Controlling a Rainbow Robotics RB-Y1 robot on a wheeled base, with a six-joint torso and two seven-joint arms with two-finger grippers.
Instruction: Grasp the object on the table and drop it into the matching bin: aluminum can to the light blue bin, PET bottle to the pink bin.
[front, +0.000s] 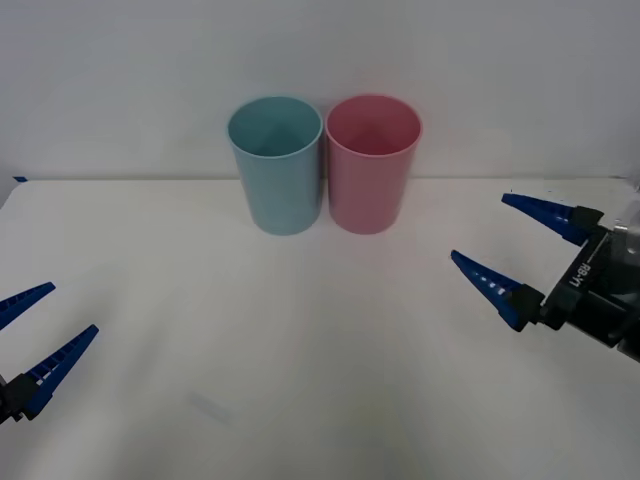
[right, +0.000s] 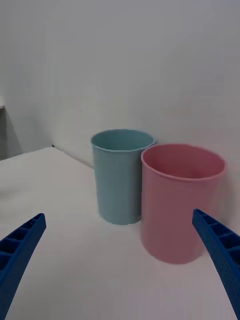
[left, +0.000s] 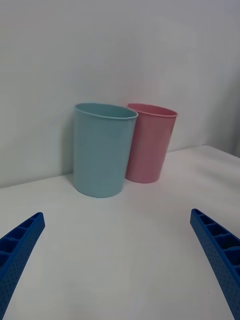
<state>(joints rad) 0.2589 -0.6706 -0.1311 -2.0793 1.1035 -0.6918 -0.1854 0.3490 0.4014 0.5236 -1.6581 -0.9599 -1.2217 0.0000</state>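
The light blue bin and the pink bin stand upright side by side at the back middle of the white table. Both bins also face each wrist camera: light blue bin, pink bin. My right gripper hovers open at the right, level with the bins' base and well apart from them. My left gripper is open at the near left edge. The can and the PET bottle are out of view.
A plain pale wall rises right behind the bins. The table runs wide and flat between the two grippers. A faint grey smudge marks the table near the front.
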